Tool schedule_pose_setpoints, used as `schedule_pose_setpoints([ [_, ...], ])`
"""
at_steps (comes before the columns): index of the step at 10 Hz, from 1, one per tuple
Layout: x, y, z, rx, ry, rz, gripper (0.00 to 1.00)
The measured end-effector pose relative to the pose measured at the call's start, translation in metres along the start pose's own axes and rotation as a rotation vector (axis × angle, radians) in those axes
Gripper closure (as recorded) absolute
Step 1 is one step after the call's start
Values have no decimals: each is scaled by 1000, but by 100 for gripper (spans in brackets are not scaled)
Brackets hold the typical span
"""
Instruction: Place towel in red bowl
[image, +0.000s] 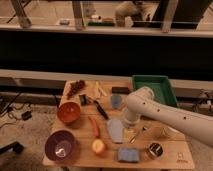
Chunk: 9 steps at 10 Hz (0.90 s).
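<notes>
The gripper (135, 131), its fingers spread apart and holding nothing, hangs low over the wooden table (167, 159) just right of the towel (116, 130) (a flat grey-blue cloth beside the carrot (94, 126)), with the red bowl (69, 112) well apart on the left.

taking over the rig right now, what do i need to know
Claw: open, holding nothing, low over the table at the towel's right edge.
Towel: flat on the table, between the carrot and the claw, not gripped.
Red bowl: on the table's left side, beyond the carrot; no towel in it.
Done: claw brought to the towel.
Left: grip the towel, lift, carry it left, drop it in the red bowl.
</notes>
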Motion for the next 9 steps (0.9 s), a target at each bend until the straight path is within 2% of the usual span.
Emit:
schedule_pose_setpoints([
  [4,-4,-1,12,5,-15,-2,20],
  [9,-29,-2,42,-7,-8,-73,20],
])
